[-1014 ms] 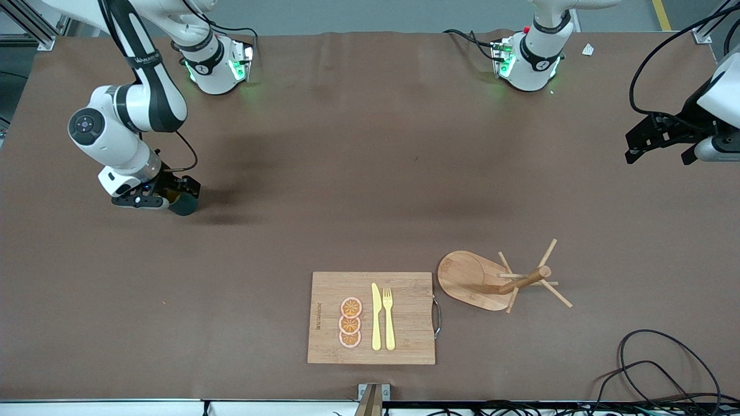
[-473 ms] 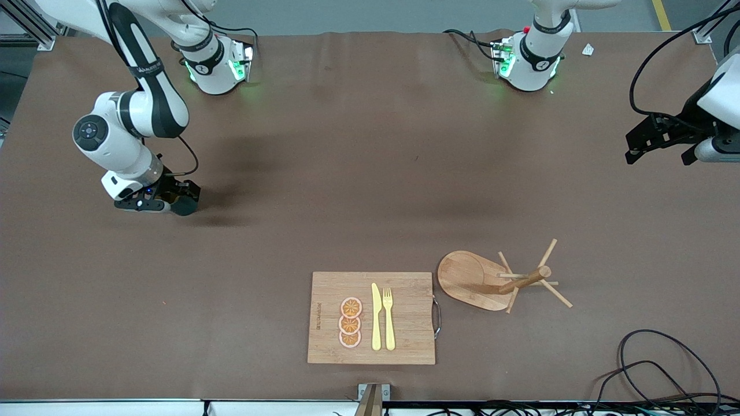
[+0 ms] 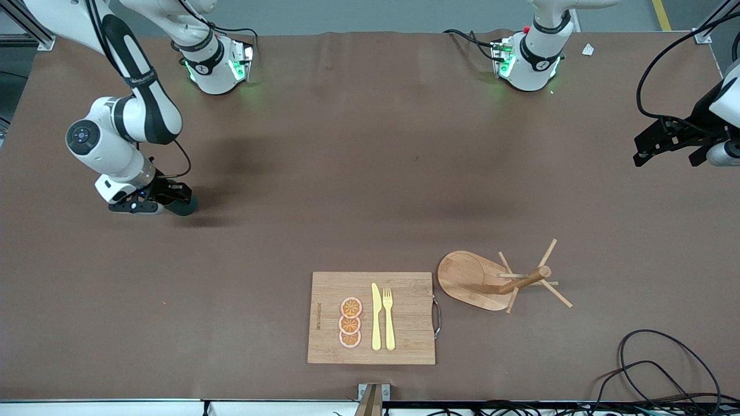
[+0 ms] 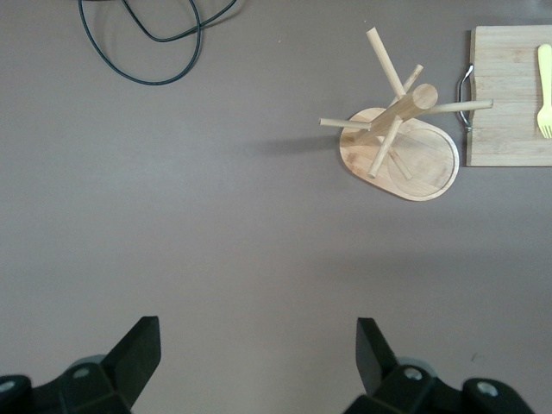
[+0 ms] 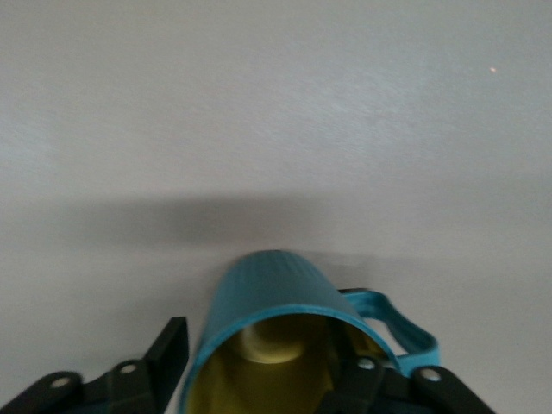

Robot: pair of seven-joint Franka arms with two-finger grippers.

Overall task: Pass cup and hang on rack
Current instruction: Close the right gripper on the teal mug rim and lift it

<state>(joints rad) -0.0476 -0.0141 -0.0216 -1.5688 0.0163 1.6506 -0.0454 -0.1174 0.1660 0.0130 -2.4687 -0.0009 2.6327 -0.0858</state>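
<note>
The right gripper (image 3: 173,202) is lowered to the brown table (image 3: 347,173) toward the right arm's end, set around the small dark teal ribbed cup (image 3: 184,205) with a mustard-yellow inside and a loop handle. In the right wrist view the cup (image 5: 276,293) is seen between the two sides of the claw, its mouth turned toward the camera and its handle to one side. Whether the claw is already pinching the cup or only bracketing it cannot be told. The placement is judged to serve a pick-up, so that the cup can be carried toward the middle and handed over.

Nearer the front camera lies a rectangular bamboo cutting board (image 3: 404,300) with a metal handle, on which three orange slices (image 3: 350,322), a yellow plastic knife (image 3: 376,316) and a yellow plastic fork (image 3: 388,315) are laid. Just beside it stands the light wooden rack (image 3: 468,280) with oval base, central post and thin angled pegs. No cup is hung on it.

The left gripper (image 3: 665,144) is held in the air over the table's edge at the left arm's end, spread wide and empty (image 4: 259,345), waiting. A loose black cable (image 3: 653,358) is coiled near the rack. Nothing is seen blocking the open middle of the table.
</note>
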